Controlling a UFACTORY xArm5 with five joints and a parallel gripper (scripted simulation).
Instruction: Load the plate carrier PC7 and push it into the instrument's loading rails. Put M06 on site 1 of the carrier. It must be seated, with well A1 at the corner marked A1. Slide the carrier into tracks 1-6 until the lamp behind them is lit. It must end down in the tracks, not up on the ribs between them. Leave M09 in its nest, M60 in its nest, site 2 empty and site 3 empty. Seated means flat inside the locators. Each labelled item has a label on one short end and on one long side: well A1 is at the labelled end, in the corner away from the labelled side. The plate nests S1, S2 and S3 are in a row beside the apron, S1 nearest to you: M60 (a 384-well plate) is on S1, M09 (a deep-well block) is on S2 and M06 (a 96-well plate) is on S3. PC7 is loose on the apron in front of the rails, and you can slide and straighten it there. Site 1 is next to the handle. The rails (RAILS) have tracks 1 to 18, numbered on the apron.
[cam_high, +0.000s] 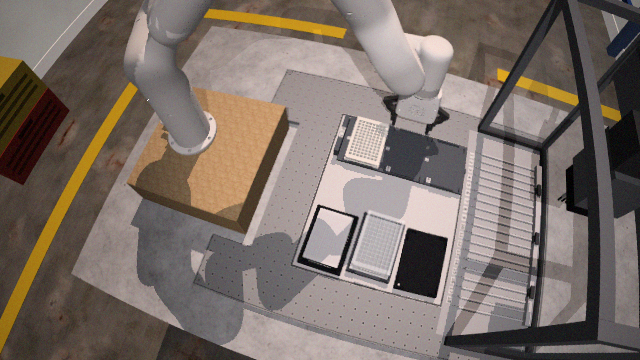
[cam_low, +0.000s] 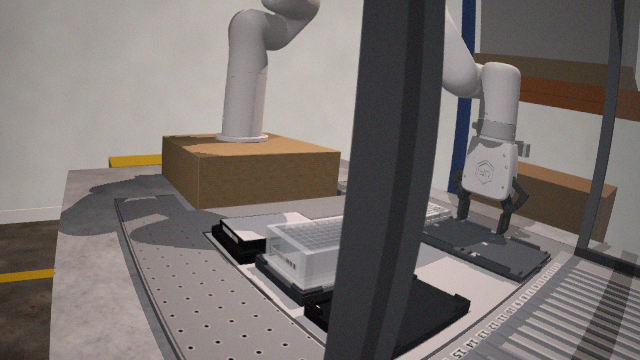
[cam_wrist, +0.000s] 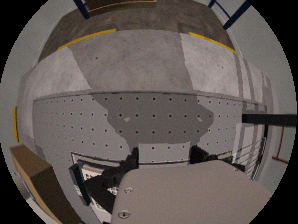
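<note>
The carrier PC7 (cam_high: 406, 155) (cam_low: 515, 257) lies on the apron in front of the rails (cam_high: 502, 200) (cam_low: 575, 305), outside the tracks, its far end close to their numbered edge. M06 (cam_high: 366, 142) (cam_low: 437, 211), a cream 96-well plate, looks flat on site 1 by the handle; its label and A1 corner cannot be made out. Sites 2 and 3 are empty. M60 (cam_high: 330, 237) is in nest S1 and M09 (cam_high: 378, 245) (cam_low: 305, 255) in S2. My gripper (cam_high: 411, 128) (cam_low: 482, 225) (cam_wrist: 165, 156) is open and empty, fingertips low by PC7's long edge away from the nests; contact is unclear.
Nest S3 (cam_high: 421, 263) is black and empty. The instrument's dark frame (cam_high: 520, 65) (cam_low: 390, 150) stands around the rails, with an upright near my gripper's rail side. Dark lamp blocks (cam_high: 538, 190) stand behind the tracks; none looks lit. The robot stands on a brown base block (cam_high: 225, 165).
</note>
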